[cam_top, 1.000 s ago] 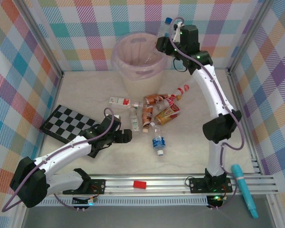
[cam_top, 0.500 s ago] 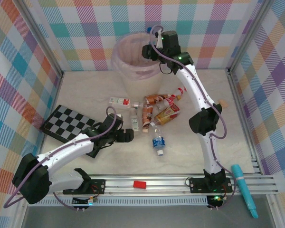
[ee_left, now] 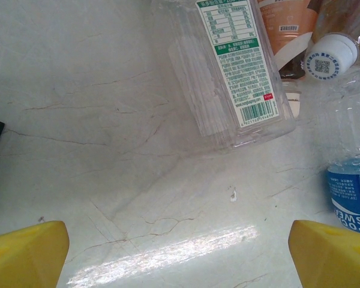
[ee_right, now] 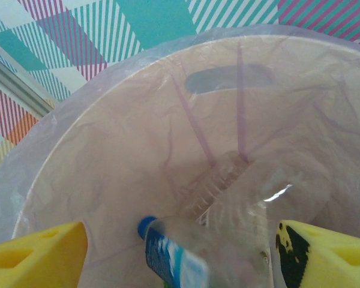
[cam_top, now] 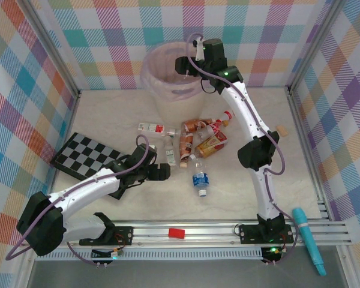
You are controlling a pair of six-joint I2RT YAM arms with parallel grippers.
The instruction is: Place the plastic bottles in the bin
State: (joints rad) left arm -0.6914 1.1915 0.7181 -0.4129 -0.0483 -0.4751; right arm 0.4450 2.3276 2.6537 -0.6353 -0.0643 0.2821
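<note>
The bin, pale with a pinkish liner, stands at the back of the table. My right gripper hangs over its rim, open. In the right wrist view a blurred blue-labelled plastic bottle drops loose between the wide yellow fingers into the bin, where another clear bottle lies. Several plastic bottles lie in a heap mid-table, with a blue-labelled one nearer. My left gripper is open, low over the table, just short of a clear bottle.
A checkered board lies on the left under my left arm. A teal tool rests at the near right beside the rail, and a small red piece sits on the rail. Plaid walls close in the table.
My right arm swung left from beside the bin to over its mouth, then its jaws opened and let the blue-capped bottle go. The left arm barely shifted.
</note>
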